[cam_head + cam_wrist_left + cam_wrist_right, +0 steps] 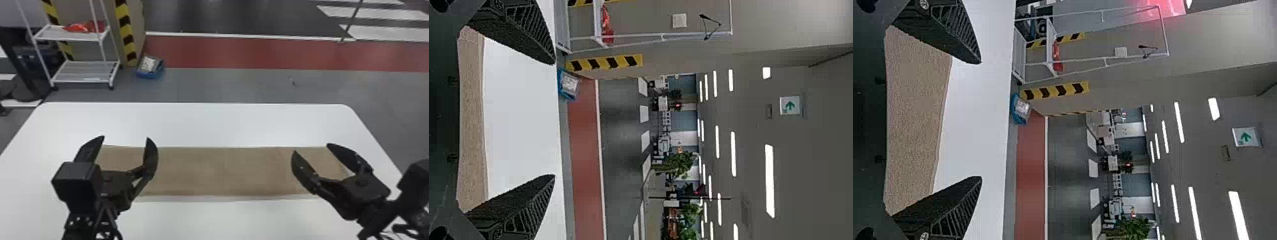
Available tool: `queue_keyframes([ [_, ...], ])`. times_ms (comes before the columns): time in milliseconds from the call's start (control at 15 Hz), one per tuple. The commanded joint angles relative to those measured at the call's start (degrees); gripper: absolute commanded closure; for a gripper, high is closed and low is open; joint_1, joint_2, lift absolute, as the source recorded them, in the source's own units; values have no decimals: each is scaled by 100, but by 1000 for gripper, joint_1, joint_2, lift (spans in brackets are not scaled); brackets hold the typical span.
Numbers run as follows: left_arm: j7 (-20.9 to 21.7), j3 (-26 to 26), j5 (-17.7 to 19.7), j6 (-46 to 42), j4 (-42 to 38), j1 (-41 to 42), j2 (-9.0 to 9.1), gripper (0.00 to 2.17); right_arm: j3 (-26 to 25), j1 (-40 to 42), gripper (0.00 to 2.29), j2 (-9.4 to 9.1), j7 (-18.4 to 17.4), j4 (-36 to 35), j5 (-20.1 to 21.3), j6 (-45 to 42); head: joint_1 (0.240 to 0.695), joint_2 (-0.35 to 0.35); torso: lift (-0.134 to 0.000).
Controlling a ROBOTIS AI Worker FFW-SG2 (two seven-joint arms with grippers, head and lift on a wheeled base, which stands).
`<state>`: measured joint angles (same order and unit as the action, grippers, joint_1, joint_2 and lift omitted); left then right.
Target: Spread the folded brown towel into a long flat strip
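Note:
The brown towel lies as a long flat strip across the white table, running left to right beneath both grippers. Over its left end is my left gripper, open, with nothing between its fingers. My right gripper hangs open over the right end, also holding nothing. In the left wrist view the towel shows beyond the widely parted fingers of the left gripper. The right wrist view has the towel behind the spread fingers of the right gripper.
The white table has rounded far corners. Beyond it on the floor stand a white wire rack at the far left and a blue box. A black-and-yellow striped pillar rises behind them.

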<state>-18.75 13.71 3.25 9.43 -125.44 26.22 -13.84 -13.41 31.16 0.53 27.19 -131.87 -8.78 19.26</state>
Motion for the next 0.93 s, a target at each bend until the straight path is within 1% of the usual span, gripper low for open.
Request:
queue_keyframes([
  [0, -76, 27, -26, -701, 186, 129, -14, 76, 181, 374, 53, -1, -4, 100, 43, -840, 695, -74, -125],
  [67, -68, -8, -35, -1018, 283, 156, -40, 76, 172, 470, 53, 8, -4, 188, 34, -1138, 695, -68, -125],
  [133, -76, -52, -123, -1299, 380, 164, -84, 76, 137, 532, 53, 35, -4, 275, 25, -1384, 695, -61, -125],
  [200, -68, -140, -132, -1457, 441, 200, -93, 80, 84, 558, 53, 52, 5, 381, -45, -1560, 695, -56, -125],
  [333, 29, -351, -53, -1457, 538, 252, -119, 87, 41, 620, 53, 52, 14, 522, -80, -1859, 695, -52, -125],
  [467, 91, -509, 53, -1457, 573, 331, -207, 87, 67, 725, 53, 43, -4, 548, -115, -2105, 695, -45, -125],
  [533, 205, -597, 114, -1457, 538, 393, -207, 83, 84, 752, 53, 26, -30, 566, -124, -2158, 695, -32, -125],
  [667, 240, -703, 211, -1439, 494, 446, -268, 87, 102, 752, 53, 8, -179, 618, -247, -2211, 695, -20, -125],
  [867, 231, -711, 272, -1387, 371, 454, -330, 87, 181, 734, 53, 8, -320, 618, -194, -2228, 695, -9, -125],
])
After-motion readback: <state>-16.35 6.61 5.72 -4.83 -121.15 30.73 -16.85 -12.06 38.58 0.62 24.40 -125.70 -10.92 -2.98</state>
